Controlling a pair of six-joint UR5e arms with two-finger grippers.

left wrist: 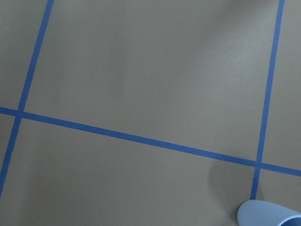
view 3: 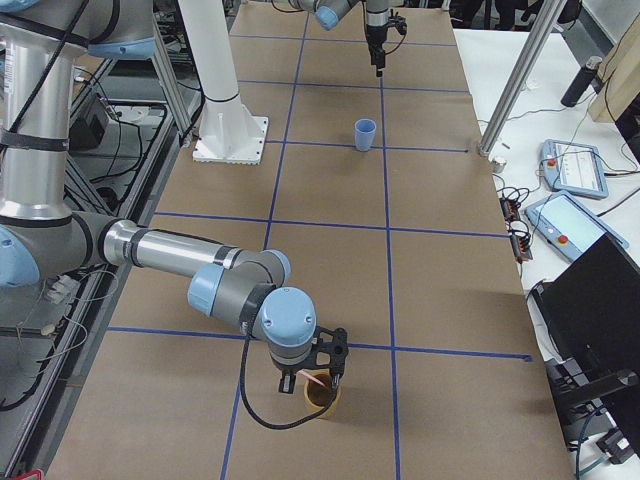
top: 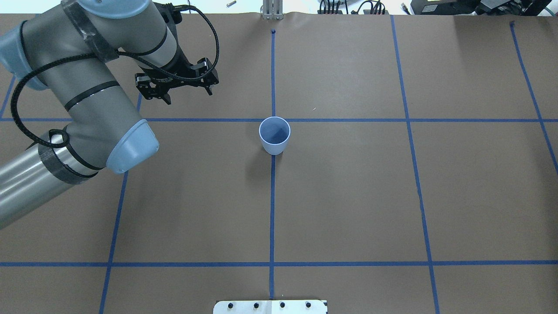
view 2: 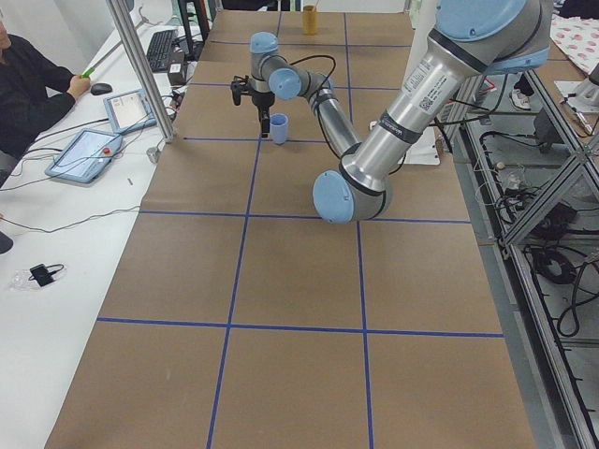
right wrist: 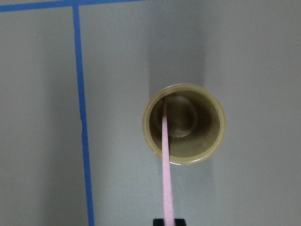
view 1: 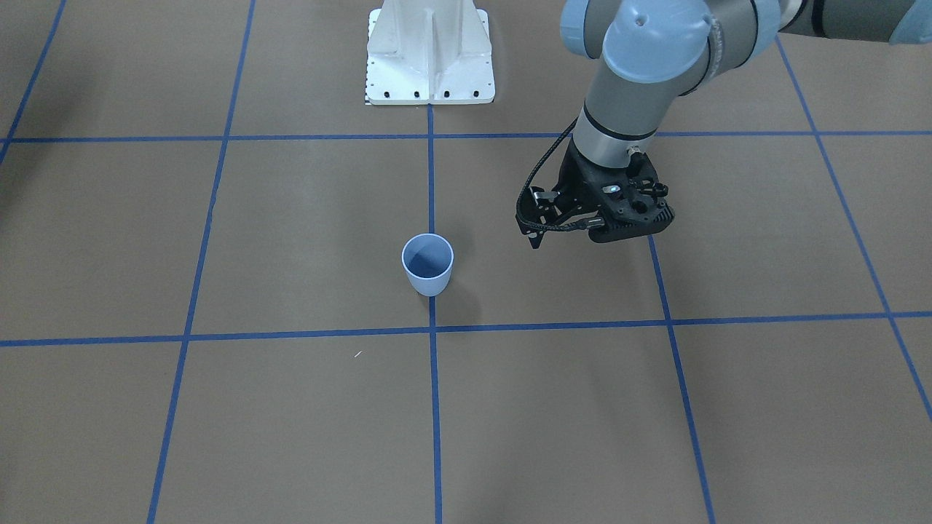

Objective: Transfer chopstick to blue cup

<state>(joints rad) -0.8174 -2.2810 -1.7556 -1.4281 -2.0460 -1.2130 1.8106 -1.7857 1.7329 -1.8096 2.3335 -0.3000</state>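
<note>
**Pink stick in the pinch: draw it straight up, then carry it far**

My right gripper [right wrist: 169,222] shows only as a dark edge at the bottom middle of the right wrist view. It looks pressed together on the upper end of the chopstick [right wrist: 165,160]. The stick's lower end sits inside the olive-tan cup [right wrist: 220,125], close to that cup's left wall.

The blue cup [view 3: 366,134] stands upright and empty in the upper middle of the exterior right view, on a blue tape line [view 3: 300,143] and well apart from my right gripper. My left gripper [top: 188,96] hangs spread, holding nothing, at the upper left of the overhead view, near the blue cup but not touching it.

I judge the step in hand to be drawing the stick out. I should pull along the stick's own line until its tip is above the rim, because a sideways drag could tip that cup. The pinch must stay firm, since a thin stick can pivot between pads. After that I would carry it upright, centre the tip over the blue mouth and lower it before letting go. My left arm sits near the target, so I must mind it.
</note>
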